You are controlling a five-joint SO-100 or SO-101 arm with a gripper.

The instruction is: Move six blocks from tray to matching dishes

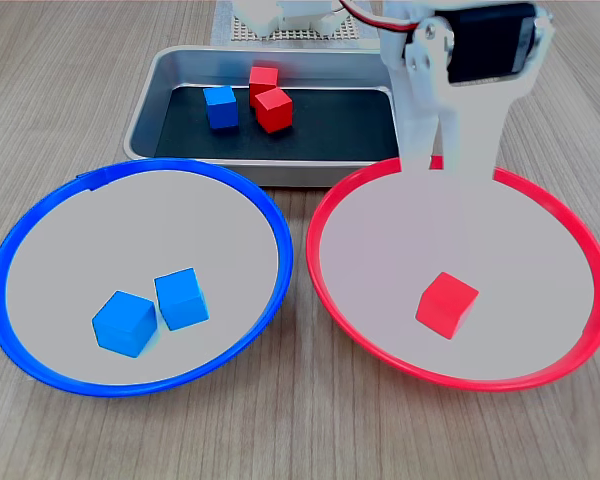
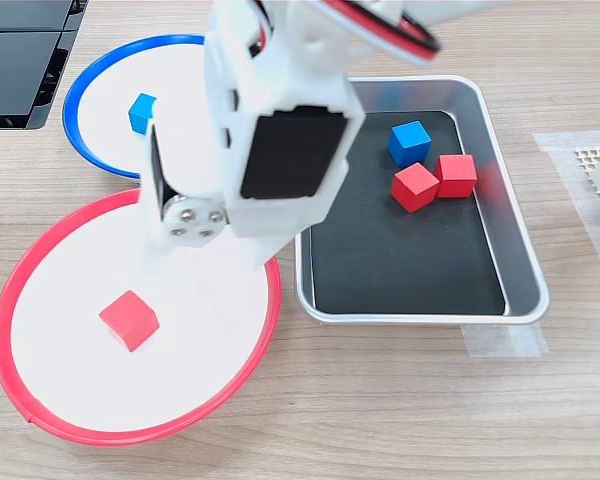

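Note:
The silver tray (image 1: 145, 115) (image 2: 520, 260) holds one blue block (image 1: 220, 106) (image 2: 410, 142) and two red blocks (image 1: 274, 110) (image 2: 415, 187) close together. On the blue-rimmed dish (image 1: 0, 300) (image 2: 80, 90) lie two blue blocks (image 1: 124, 322); the second exterior view shows only one, the arm hiding the rest. A single red block (image 1: 447, 304) (image 2: 130, 320) rests free on the red-rimmed dish (image 1: 325, 270) (image 2: 20, 290). My white gripper (image 1: 448, 185) (image 2: 160, 250) hangs over that dish's far side, open, holding nothing, above and apart from the red block.
A white mesh pad (image 1: 280, 35) (image 2: 595, 170) lies beyond the tray by the arm's base. Black flat objects (image 2: 20, 60) sit at the second exterior view's top left. Tape (image 2: 500, 340) holds the tray's corner. Bare wooden table surrounds the dishes.

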